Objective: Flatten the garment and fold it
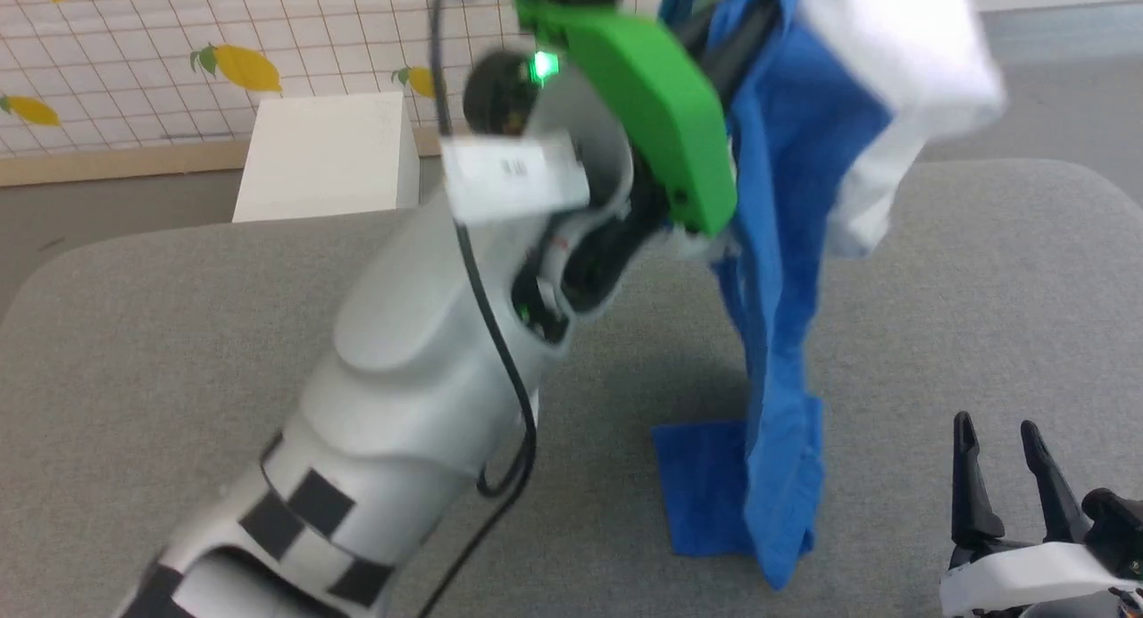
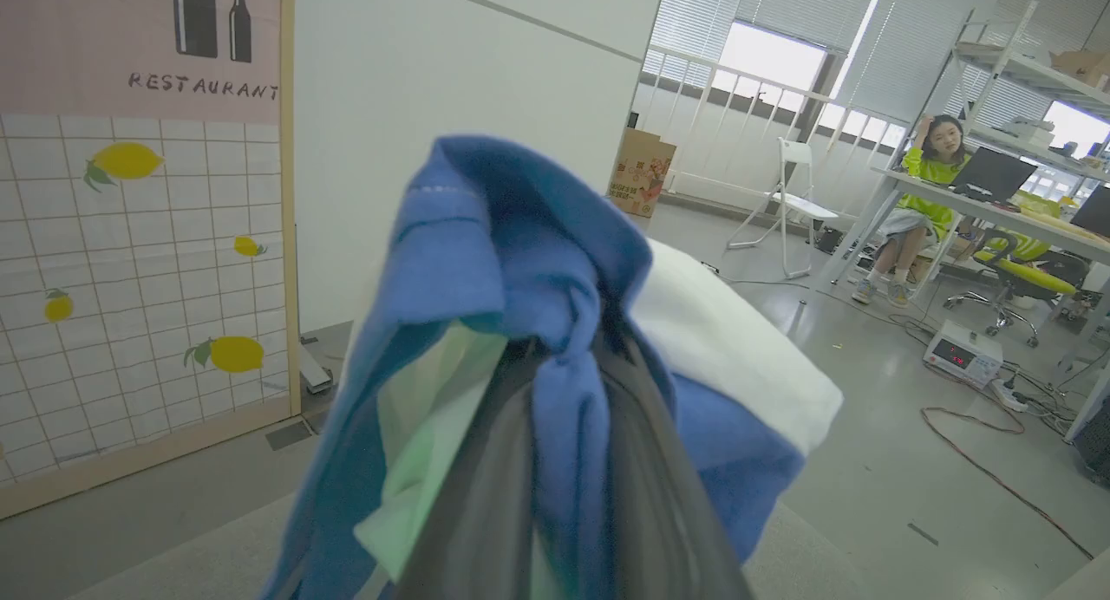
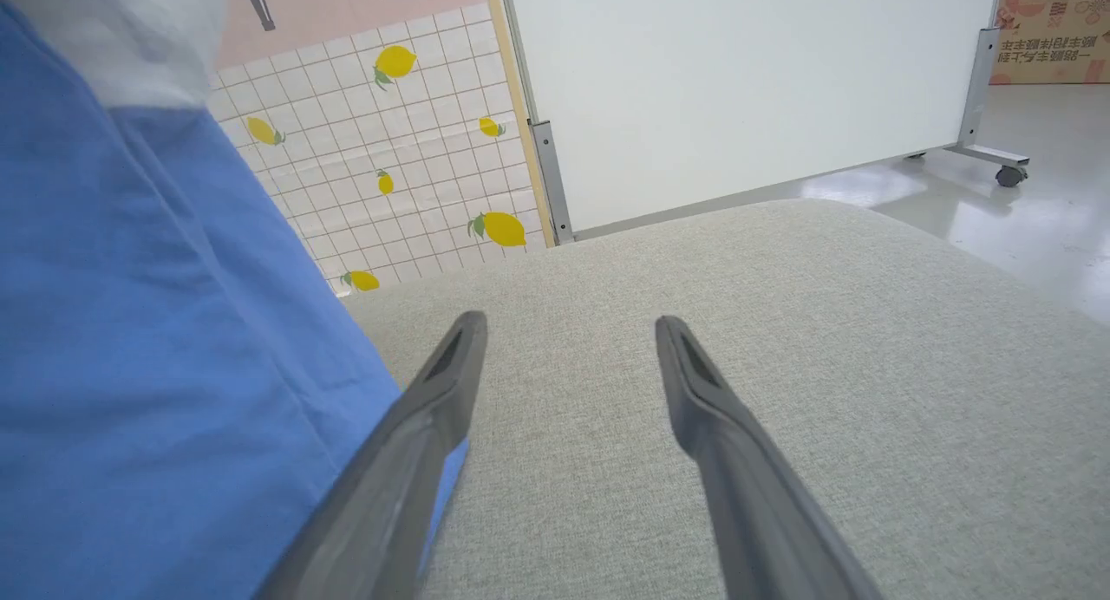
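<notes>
Here, the wide grey padded table (image 1: 134, 350) takes most of the head view, and the shirt (image 1: 786, 314) is not spread on it. It hangs from high up in a long blue-and-white bundle, and only its lowest blue part lies on the table. I judge it is lifted like this so that its own weight pulls the cloth straight before it is laid flat; the flattening is not yet done and the folding is not begun. The left arm (image 1: 402, 404) reaches up across the middle of the view, and the left gripper (image 2: 568, 366) is clamped on a bunch of blue cloth that wraps around its fingers. The right gripper (image 1: 995, 426) is low at the right, near the hanging shirt, its jaws wide apart and holding nothing; probably it is placed there to catch a free lower edge. Behind the table stand a tiled wall with lemons (image 1: 134, 29) and a white box (image 1: 330, 154), both well apart from the work. The left arm hides part of the table, and the shirt is twisted, so I cannot tell which edge hangs lowest.
</notes>
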Tool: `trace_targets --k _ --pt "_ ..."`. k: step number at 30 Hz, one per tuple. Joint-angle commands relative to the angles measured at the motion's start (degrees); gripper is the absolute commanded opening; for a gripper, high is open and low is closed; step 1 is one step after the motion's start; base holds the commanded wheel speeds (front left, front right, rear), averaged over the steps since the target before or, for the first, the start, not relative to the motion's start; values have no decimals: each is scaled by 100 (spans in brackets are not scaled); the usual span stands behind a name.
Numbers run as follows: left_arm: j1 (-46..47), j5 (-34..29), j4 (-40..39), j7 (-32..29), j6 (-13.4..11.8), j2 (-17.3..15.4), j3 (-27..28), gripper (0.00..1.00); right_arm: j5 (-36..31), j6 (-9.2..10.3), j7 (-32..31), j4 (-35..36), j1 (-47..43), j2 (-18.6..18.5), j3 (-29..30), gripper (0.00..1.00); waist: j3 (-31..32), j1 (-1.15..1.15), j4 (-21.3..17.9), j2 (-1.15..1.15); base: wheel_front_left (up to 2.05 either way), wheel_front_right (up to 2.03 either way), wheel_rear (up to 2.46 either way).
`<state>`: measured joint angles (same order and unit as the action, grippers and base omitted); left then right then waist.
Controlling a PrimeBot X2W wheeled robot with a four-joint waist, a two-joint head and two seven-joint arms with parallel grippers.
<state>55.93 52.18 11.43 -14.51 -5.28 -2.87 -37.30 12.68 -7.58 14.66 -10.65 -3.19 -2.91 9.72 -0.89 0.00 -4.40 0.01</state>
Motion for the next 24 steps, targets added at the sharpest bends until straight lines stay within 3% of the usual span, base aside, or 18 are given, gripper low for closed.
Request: trace_targets --k 1,10,20,21,22,24 --pt "-276 -12 95 163 -27 -1 -87 0 42 9 34 16 109 3 16 100 -89 0 -5 -1 0 0 0" --pt "-1854 -198 1629 652 -82 -95 -907 0 16 9 34 7 219 3 -12 100 -268 0 -23 -1 0 0 0" --pt "-2226 -161 3186 419 -99 -100 -1210 0 -3 9 34 -50 315 3 -52 100 -440 0 -27 -1 0 0 0" --pt "-2189 -184 3249 482 -104 -94 -1212 32 -3 9 34 -54 317 3 -46 100 -442 0 -19 -1 0 0 0" --pt "-2139 -202 3314 569 -115 -85 -1203 100 -3 9 34 -59 316 3 -34 100 -437 0 -2 -1 0 0 0" --pt "-2040 -230 3386 709 -108 -69 -1200 100 -6 9 34 -73 303 3 -4 100 -412 0 45 -1 0 0 0"
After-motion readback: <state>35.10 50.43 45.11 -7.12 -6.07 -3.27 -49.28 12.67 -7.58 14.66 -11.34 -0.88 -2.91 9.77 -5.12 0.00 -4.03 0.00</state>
